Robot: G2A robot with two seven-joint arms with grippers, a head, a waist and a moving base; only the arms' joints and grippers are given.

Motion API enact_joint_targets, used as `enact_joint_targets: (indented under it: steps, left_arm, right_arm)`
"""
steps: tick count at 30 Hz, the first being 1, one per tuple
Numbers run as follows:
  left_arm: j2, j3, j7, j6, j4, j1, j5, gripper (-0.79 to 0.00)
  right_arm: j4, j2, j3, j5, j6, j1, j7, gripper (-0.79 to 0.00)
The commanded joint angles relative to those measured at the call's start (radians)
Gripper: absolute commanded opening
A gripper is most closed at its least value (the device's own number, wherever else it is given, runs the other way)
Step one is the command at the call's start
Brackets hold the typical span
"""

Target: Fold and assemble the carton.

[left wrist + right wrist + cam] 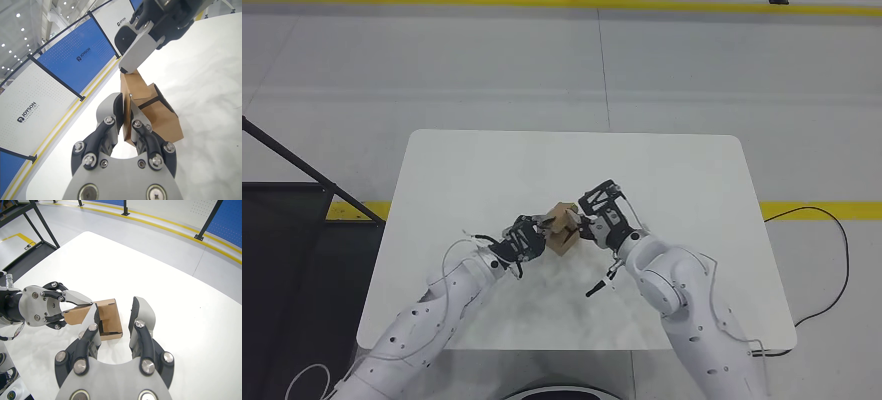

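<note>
My left end effector [125, 103] is clamped tight on an upright flap [132, 85] of the carton [563, 228], with cardboard pinched between both pads. My right end effector [115, 306] is spread wide and grips nothing. One of its fingertips [126, 70] touches the top corner of that same flap, and the other finger stands apart from the box.

From the top camera, the carton sits on the desk [492, 170] just off centre toward 6 o'clock. The left end effector is at its 8 o'clock and the right at its 2 o'clock.

The carton's inside is dark, and I cannot tell how its bottom panels lie. In the left wrist camera, the right end effector is cut off by the frame, and its second finger is partly hidden behind the nearer one. From above, both end effectors cover the carton's edges.
</note>
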Motion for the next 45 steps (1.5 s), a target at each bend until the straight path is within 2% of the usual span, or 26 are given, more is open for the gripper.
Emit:
enact_joint_targets:
  steps: [1, 11, 24, 39, 45]
  left_arm:
    - [-0.001, -0.002, 0.003, 0.002, -0.003, 0.004, 0.001, -0.603]
    - [0.002, -0.019, 0.018, -0.024, -0.019, 0.018, 0.028, -0.56]
    - [0.017, -0.075, 0.053, -0.118, -0.051, 0.056, 0.027, -0.536]
    - [0.05, -0.205, 0.16, -0.386, -0.095, 0.1, -0.126, -0.511]
    - [0.039, -0.205, 0.093, -0.334, -0.073, 0.082, -0.236, -0.483]
  right_arm:
    - [0.002, 0.0, -0.001, -0.002, 0.0, 0.001, 0.003, -0.394]
    - [0.0, 0.003, 0.004, -0.001, 0.002, -0.004, -0.001, -0.397]
    - [0.005, 0.004, 0.004, 0.003, 0.004, -0.001, -0.001, -0.4]
    - [0.007, 0.006, 0.005, 0.009, 0.006, 0.003, 0.006, -0.403]
    - [0.008, 0.006, 0.003, 0.009, 0.006, 0.004, 0.005, -0.403]
